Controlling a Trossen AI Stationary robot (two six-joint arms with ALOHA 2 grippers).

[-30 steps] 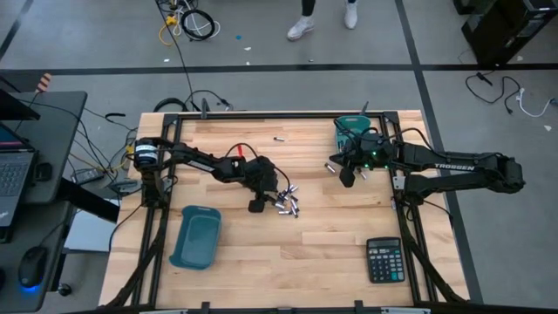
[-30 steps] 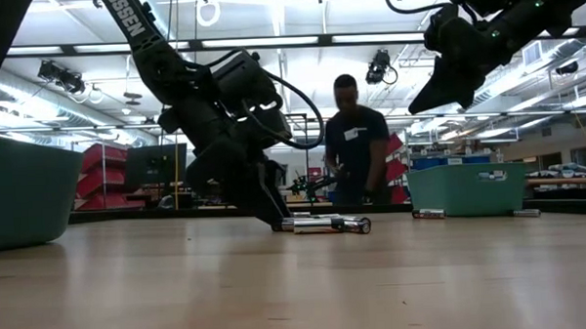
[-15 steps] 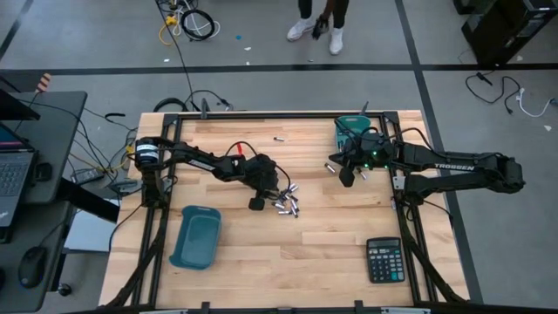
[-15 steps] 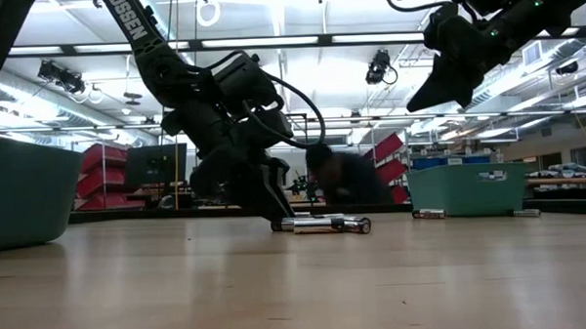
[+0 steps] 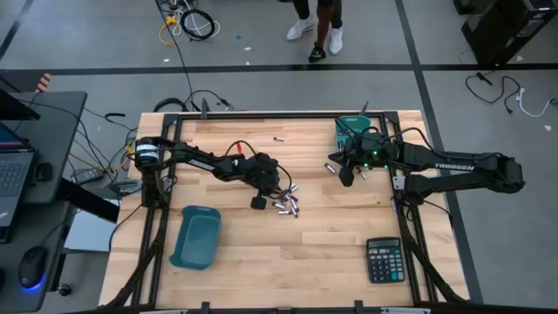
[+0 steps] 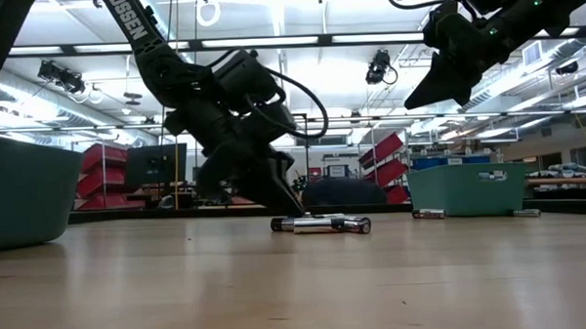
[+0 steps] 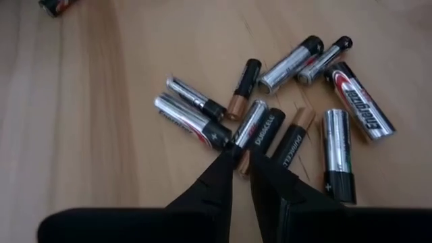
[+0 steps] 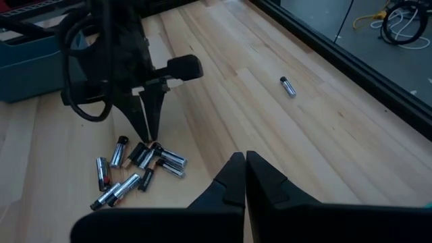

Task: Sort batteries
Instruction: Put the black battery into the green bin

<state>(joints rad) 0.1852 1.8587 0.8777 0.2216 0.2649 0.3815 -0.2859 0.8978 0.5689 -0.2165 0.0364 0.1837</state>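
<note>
Closest in, the left tool point(image 7: 241, 160) is down at the edge of the pile of batteries point(image 7: 283, 108), near the middle of the bench point(image 7: 101, 101). Its two tips are nearly pressed together, with only a thin gap left. The copper end of one black and copper battery point(image 7: 264, 131) sits right in that gap. I cannot tell if the tool is really pinching it or only touching it. This battery lies flat. Its long side runs almost straight on from the tips, so the tool meets it end first, not across its middle. A silver battery point(image 7: 248, 123) lies touching it, side by side, so it would be easy to bump or catch both. Past these two, the other batteries fan out, lying flat and pointing different ways. Some are silver with black ends and some are black with copper ends. Some are fatter and some are thinner. Farther off, one lone battery point(image 5: 279, 139) lies by the back edge of the bench. Farthest away, the right tool point(image 5: 346, 179) hangs in the air just beside a teal bin point(image 5: 349, 131), its tips pressed together and holding nothing. The left tool is much nearer the pile, so I think this pick is its job.
</note>
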